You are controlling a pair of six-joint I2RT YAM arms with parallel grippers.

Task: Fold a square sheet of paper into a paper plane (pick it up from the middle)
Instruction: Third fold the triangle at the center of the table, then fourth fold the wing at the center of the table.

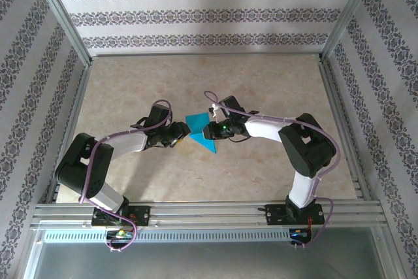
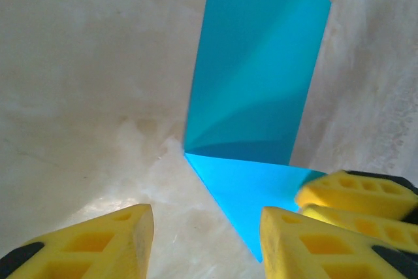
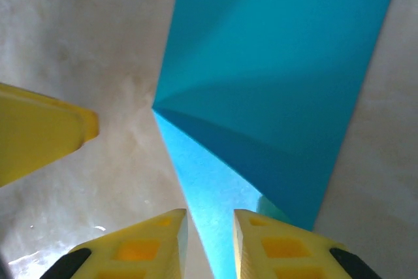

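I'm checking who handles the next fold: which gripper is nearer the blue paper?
Right, narrowly. The right gripper straddles the square sheet of paper, a flap running between its open jaws. The left gripper sits at the opposite side, the flap's tip beside one finger.

The paper runs off the top edge in both your wrist views; its near tip hides behind the left end effector. From above, jaw gaps are too small to judge.
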